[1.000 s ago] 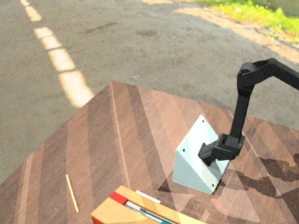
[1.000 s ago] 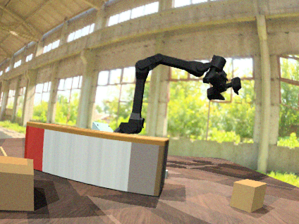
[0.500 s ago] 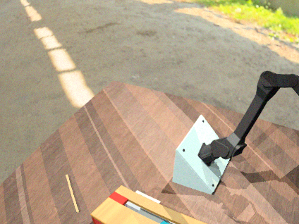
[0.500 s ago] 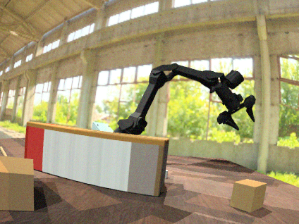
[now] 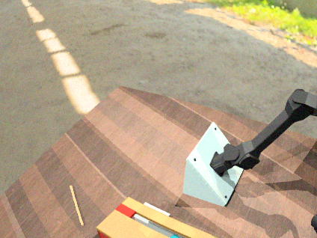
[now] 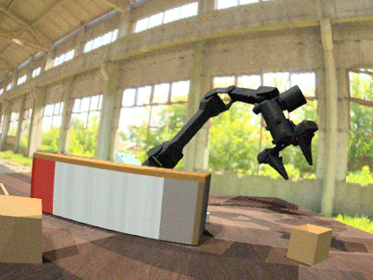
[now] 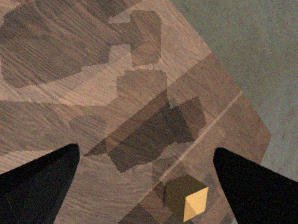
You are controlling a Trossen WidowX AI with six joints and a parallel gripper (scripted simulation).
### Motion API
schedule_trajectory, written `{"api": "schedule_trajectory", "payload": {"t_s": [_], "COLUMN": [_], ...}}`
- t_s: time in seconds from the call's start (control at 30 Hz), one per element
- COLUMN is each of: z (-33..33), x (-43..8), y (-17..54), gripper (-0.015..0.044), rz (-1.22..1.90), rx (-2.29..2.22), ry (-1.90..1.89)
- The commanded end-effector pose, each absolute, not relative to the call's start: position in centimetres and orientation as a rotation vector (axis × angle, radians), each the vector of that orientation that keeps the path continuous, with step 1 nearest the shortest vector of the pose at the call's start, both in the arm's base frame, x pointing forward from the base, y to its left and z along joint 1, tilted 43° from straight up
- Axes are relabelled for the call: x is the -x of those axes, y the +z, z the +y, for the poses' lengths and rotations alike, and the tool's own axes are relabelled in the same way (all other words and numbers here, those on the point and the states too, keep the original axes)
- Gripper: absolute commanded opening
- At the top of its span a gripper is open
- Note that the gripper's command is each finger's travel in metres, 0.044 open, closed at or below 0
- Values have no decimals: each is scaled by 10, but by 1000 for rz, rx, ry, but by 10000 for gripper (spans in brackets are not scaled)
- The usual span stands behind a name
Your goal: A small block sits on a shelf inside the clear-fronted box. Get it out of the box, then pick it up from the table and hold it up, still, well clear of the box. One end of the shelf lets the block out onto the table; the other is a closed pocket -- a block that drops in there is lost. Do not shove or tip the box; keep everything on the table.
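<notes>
The box (image 5: 123, 225) (image 6: 106, 198) has tan rails, a red end and a white and grey face. It stands upright and is partly cut off at the bottom of the top view. A small teal patch (image 5: 174, 236) shows inside it at the frame edge; I cannot tell whether it is the block. The shelf is not clearly visible. My gripper (image 6: 299, 172) (image 7: 147, 153) is open and empty, pointing down above the table, to the right of the box in the exterior view and apart from it.
A tan cube (image 6: 309, 245) (image 7: 195, 202) stands on the table right of the box. A larger tan block (image 6: 19, 235) stands at the left front. A thin stick (image 5: 76, 206) lies beyond the box's red end. The arm's pale wedge mount (image 5: 202, 153) is behind the box.
</notes>
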State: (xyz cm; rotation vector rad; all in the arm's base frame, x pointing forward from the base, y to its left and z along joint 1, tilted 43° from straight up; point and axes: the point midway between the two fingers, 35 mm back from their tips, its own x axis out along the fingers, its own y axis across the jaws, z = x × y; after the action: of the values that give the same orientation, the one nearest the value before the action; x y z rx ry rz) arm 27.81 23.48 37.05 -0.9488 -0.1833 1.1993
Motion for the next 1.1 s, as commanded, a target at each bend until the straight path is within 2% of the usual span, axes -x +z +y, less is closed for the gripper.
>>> {"api": "schedule_trajectory", "payload": {"t_s": [0.0,0.27,0.53,0.8,1.07], "z": [193,97,33,-51,-112], "x": [-326,-380,-390,-358,-288], "y": [333,270,220,135,71], "gripper": [400,400,400,400,400], "rz": [-24,245,418,634,606], "rx": [1000,1028,1006,869,527], "ry": [1122,1018,1018,1150,1344]}}
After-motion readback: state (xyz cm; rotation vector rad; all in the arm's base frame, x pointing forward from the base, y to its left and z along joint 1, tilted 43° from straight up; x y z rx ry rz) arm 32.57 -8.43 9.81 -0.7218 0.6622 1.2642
